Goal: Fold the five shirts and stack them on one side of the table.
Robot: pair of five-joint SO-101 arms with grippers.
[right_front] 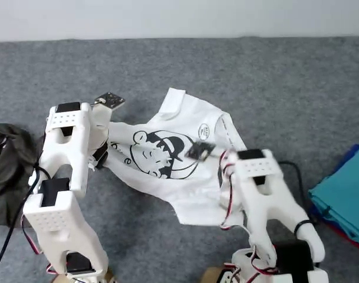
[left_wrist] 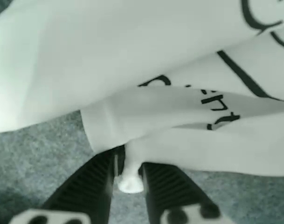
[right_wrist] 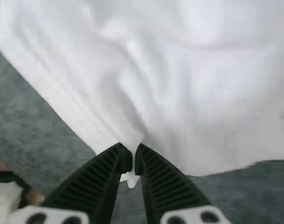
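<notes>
White T-shirt (right_front: 167,156) with a black cartoon print (right_front: 158,154) lies face up and askew in the middle of the grey felt-covered table (right_front: 273,88), rumpled, its collar end pointing to the right. The left gripper (left_wrist: 128,163) is pinched on a doubled fold at the shirt's edge on that arm's side. The right gripper (right_wrist: 132,156) is likewise pressed together on a gathered ridge of cloth at the opposite edge. Each holds only a small bite of fabric.

Judging from this, the fold of this shirt is barely begun: the garment is held at both sides but not yet squared or doubled over. The next move probably calls for the right gripper to open and take a new grip, while the left keeps its hold. Uneven pull could slip a thin pinch free.

A teal stack (right_front: 344,188) of folded shirts sits at the table's right edge, and a dark olive shirt (right_front: 8,165) lies crumpled at the left edge, well apart.
</notes>
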